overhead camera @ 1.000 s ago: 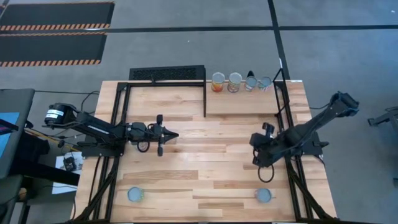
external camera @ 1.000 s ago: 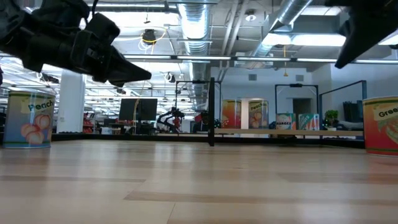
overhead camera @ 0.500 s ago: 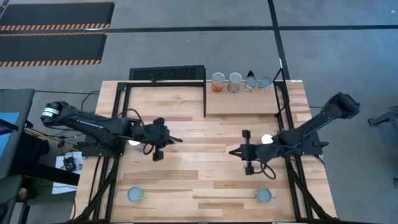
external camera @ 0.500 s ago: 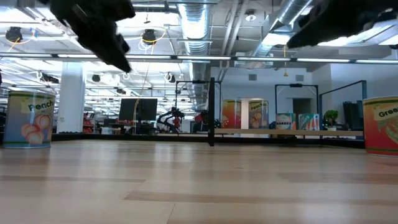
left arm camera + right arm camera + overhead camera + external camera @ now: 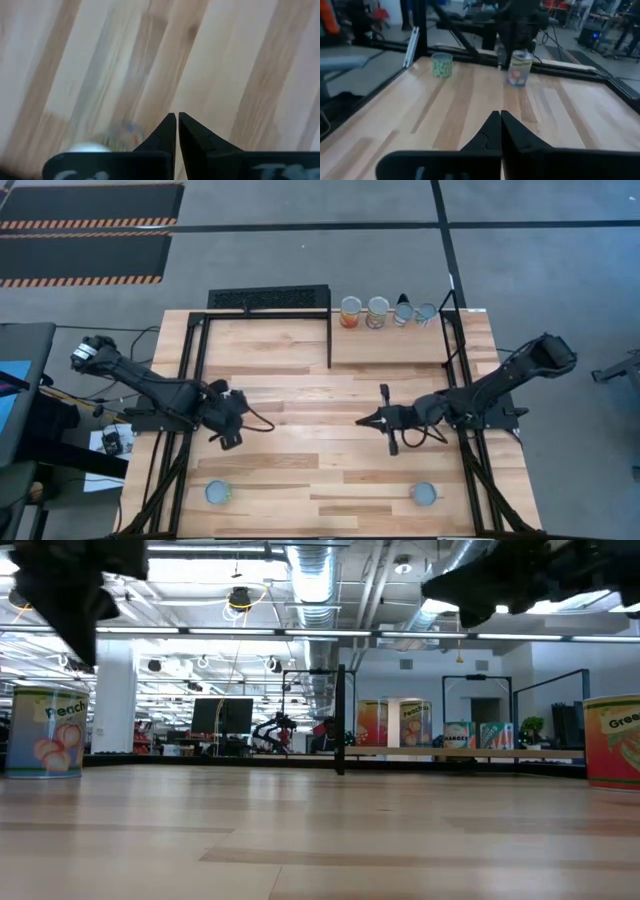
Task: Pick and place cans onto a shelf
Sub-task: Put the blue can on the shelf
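L gripper closed, R gripper closed – mid-table

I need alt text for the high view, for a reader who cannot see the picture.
Seen from above, four cans stand in a row on the shelf at the wooden table's far edge, and two more cans stand near its front corners. The left gripper and right gripper, both shut and empty, hover over mid-table.

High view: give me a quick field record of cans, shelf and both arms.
cans on shelf: four, in a row at its far edge
shelf: far right part of the table
cans on table: two, near-left can and near-right can
left gripper: left of centre, jaws shut, empty
right gripper: near table centre, jaws shut, empty
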### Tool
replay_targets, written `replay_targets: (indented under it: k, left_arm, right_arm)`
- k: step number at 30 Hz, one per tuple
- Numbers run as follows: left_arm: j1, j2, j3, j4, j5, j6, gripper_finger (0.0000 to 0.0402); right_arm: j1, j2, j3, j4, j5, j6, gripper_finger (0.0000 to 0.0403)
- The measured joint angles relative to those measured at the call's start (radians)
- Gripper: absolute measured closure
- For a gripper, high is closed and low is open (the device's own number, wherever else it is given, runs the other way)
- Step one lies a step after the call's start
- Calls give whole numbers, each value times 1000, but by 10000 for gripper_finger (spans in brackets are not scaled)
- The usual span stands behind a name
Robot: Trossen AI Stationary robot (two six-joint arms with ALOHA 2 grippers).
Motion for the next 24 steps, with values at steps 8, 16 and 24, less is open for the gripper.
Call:
replay_targets:
  k: [8, 16, 24]
  left_arm:
    - [-49, 0, 0, -169, 44, -200, 366]
    - [-49, 8, 0, -181, -23, -224, 299]
    - [-45, 80, 0, -217, -78, -221, 285]
  right_arm:
    - [-55, 137, 0, 42, -2, 41, 370]
    - [-79, 210, 41, 51, 1, -6, 394]
    - [-78, 219, 63, 48, -2, -49, 377]
